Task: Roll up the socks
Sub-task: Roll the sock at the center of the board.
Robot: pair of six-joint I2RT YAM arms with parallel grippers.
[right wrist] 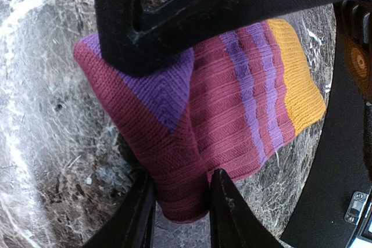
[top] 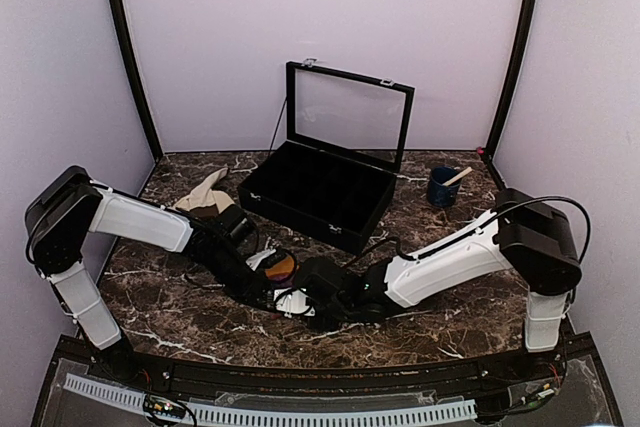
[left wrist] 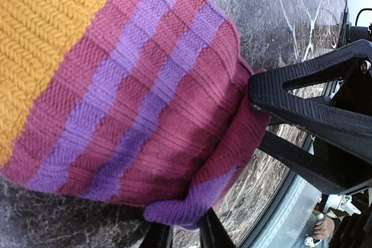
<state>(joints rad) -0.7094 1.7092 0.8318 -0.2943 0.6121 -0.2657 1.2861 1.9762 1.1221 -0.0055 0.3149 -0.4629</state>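
The magenta-pink sock (left wrist: 145,97), with purple stripes and an orange end, lies partly folded on the marble table between both grippers. In the top view only its orange end (top: 281,267) and a strip of purple show. My left gripper (left wrist: 183,230) is shut on the sock's purple corner at one edge. My right gripper (right wrist: 181,193) is shut on a thick magenta fold of the same sock (right wrist: 232,108). The two grippers (top: 262,282) (top: 312,302) nearly touch. The cream-beige sock (top: 205,192) with a dark band lies crumpled at the back left, apart from both grippers.
An open black case (top: 320,192) with a glass lid stands at the middle back. A blue cup (top: 441,188) with a stick stands at the back right. Walls close in the table.
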